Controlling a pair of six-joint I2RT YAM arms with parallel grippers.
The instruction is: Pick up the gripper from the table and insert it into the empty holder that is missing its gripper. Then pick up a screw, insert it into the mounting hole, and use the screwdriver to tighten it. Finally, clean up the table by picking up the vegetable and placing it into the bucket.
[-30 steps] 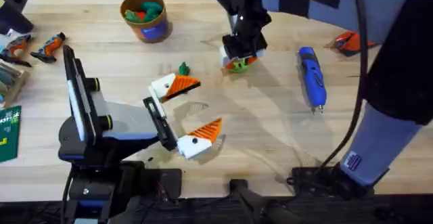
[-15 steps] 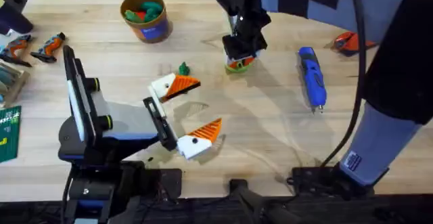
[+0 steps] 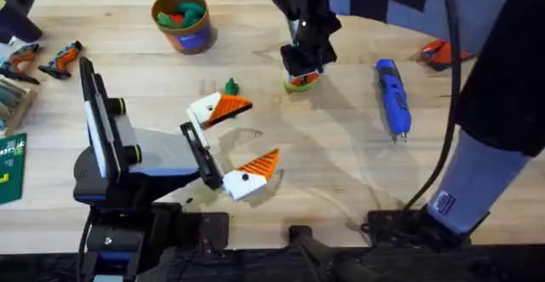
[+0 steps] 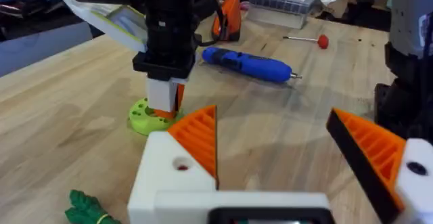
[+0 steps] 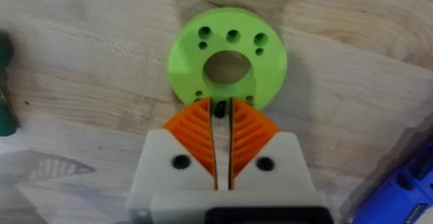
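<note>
My right gripper (image 5: pixel 218 105) stands straight down over a lime-green disc (image 5: pixel 226 58) with several holes, shut on a small dark screw at the disc's rim. From overhead the right gripper (image 3: pixel 300 69) covers most of the disc (image 3: pixel 298 82). My left gripper (image 3: pixel 247 141) hangs open above the table, nothing between its fingers. The dark-green vegetable (image 3: pixel 231 86) lies just beyond its far finger. The blue screwdriver (image 3: pixel 392 94) lies to the right of the disc. The bucket (image 3: pixel 183 20) stands at the back left with green and red pieces inside.
Small orange-and-black pieces (image 3: pixel 64 58) lie at the far left edge; I cannot tell whether one is the gripper. An orange tool (image 3: pixel 443 52) sits at the back right. A thin red-handled tool (image 4: pixel 308 40) lies beyond the screwdriver (image 4: pixel 247 63).
My right gripper has sunk slightly lower onto the lime-green disc. The left arm has not moved.
</note>
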